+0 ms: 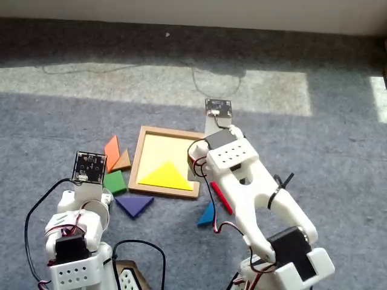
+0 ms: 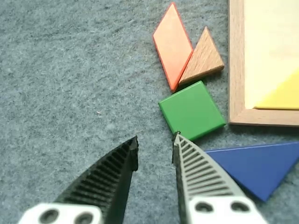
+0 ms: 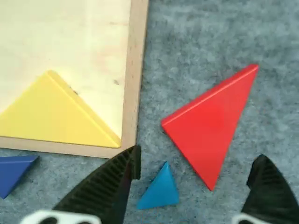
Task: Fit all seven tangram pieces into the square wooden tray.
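Right end effector [image 3: 198, 156], red triangle [image 3: 210, 121] between jaws

Moderately bright daylight from the far side. Broad sunlit band [image 1: 151, 87] across the grey carpet [image 1: 54, 139] toward 12 o'clock, smaller patch [image 1: 380, 96] at 2 o'clock. Soft, even shade elsewhere. Pale wash over the wooden tray [image 1: 138, 158]. Mild sheen on the red triangle [image 3: 210, 123], thin shadows along its edges.

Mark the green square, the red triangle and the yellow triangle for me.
green square [image 2: 191, 111], left wrist view, middle of its top face.
red triangle [image 3: 209, 125], right wrist view, middle of its top face.
yellow triangle [image 3: 56, 116], right wrist view, middle of its top face.
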{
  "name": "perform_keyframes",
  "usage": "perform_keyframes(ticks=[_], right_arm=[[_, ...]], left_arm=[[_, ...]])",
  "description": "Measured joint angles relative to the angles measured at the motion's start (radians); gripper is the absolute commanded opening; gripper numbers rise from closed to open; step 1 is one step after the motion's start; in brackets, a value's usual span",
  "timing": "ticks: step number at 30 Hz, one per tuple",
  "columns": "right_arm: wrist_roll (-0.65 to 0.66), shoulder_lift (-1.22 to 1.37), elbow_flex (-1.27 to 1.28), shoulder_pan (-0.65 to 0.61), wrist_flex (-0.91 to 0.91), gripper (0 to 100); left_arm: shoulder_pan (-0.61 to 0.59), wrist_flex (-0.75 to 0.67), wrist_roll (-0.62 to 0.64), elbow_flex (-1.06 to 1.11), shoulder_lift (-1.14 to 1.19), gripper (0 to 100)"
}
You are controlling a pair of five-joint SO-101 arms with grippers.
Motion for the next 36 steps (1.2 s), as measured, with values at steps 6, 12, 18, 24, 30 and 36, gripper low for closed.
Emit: perform_keyframes(ticks=[6, 12, 18, 24, 30, 36], right_arm=[[0.0, 0.081, 0.008, 0.035, -0.092, 35.4], [0.0, 0.143, 0.008, 0.078, -0.158, 35.4], [0.052, 0.239, 0.005, 0.084, -0.172, 35.4], [0.055, 0.25, 0.003, 0.084, -0.173, 33.7], [0.057, 0.25, 0.003, 0.084, -0.173, 14.8], [0.064, 0.242, 0.002, 0.097, -0.163, 10.1]], left_arm=[[0.0, 0.0, 0.0, 0.0, 0.0, 15], [0.0, 0.0, 0.0, 0.0, 0.0, 15], [0.0, 0.0, 0.0, 0.0, 0.0, 15], [0.0, 0.0, 0.0, 0.0, 0.0, 15], [0.0, 0.0, 0.0, 0.0, 0.0, 15], [0.0, 0.0, 0.0, 0.0, 0.0, 15]])
